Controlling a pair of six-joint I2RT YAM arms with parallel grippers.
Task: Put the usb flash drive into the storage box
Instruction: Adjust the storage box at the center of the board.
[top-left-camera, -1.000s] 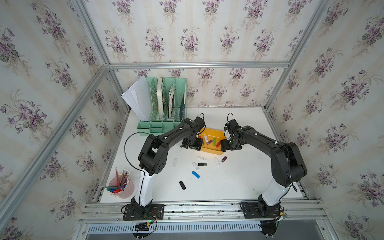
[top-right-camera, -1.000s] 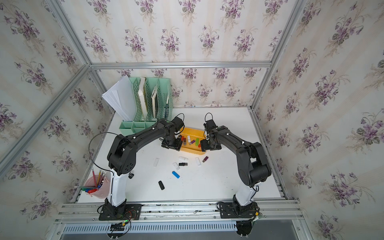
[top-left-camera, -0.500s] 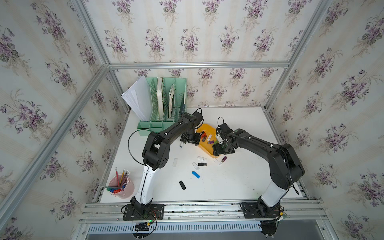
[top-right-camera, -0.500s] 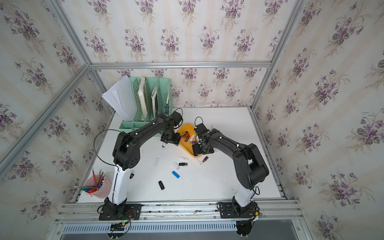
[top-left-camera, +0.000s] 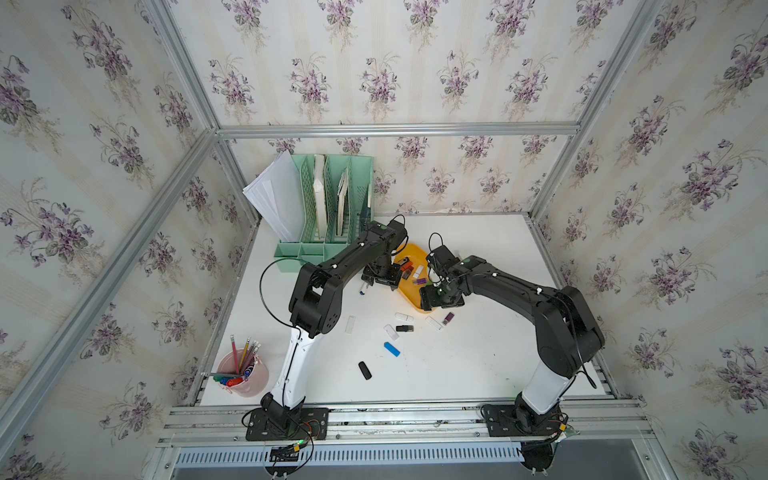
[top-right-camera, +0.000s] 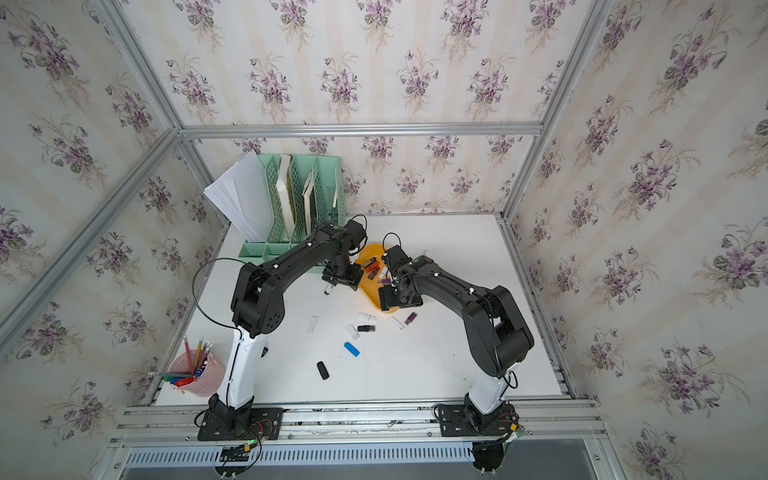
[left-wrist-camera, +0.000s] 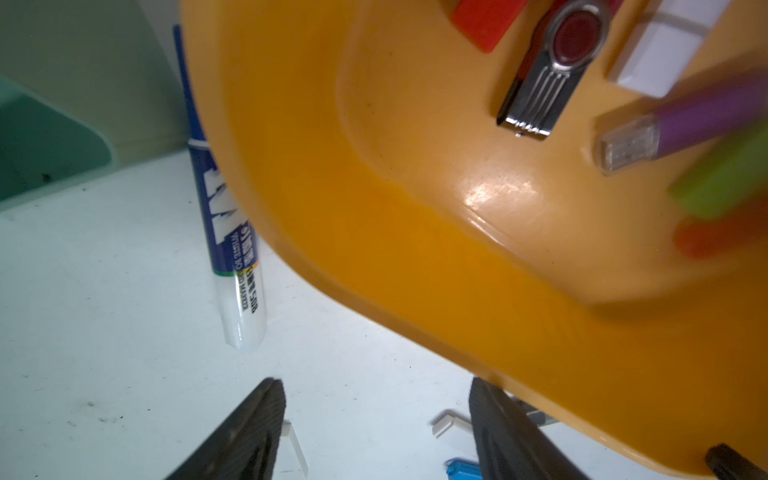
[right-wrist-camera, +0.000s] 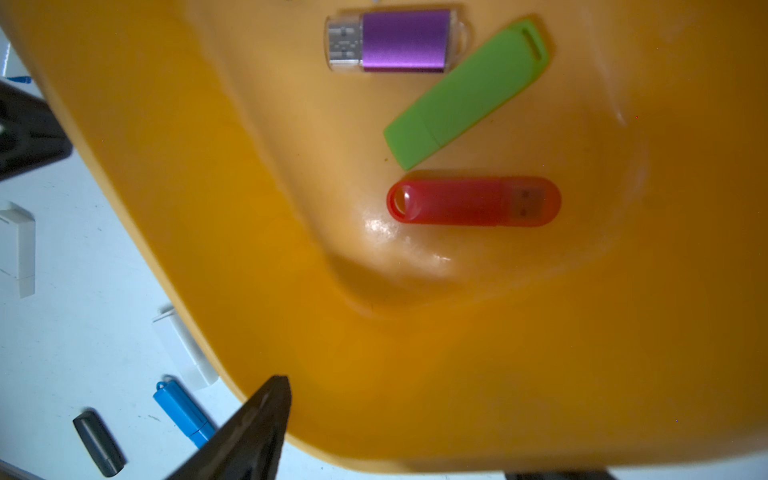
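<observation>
The shallow yellow-orange plastic storage box (top-left-camera: 409, 291) now lies diagonal on the white tabletop (top-left-camera: 478, 357), no longer crosswise. Its near end sits beside the loose drives (top-left-camera: 404, 317), so carries are probably shorter. The left fingers (left-wrist-camera: 245, 428) and right fingers (right-wrist-camera: 249, 432) stand wide apart, holding nothing. The blue usb flash drive (top-left-camera: 391, 349) waits outside the box.

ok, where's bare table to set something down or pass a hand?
Free: back right, between storage box and back wall; front right, between blue drive, black drive and right arm's base. Crowded: left gripper and right gripper at the box, loose drives just in front of it, marker by the organizer.
</observation>
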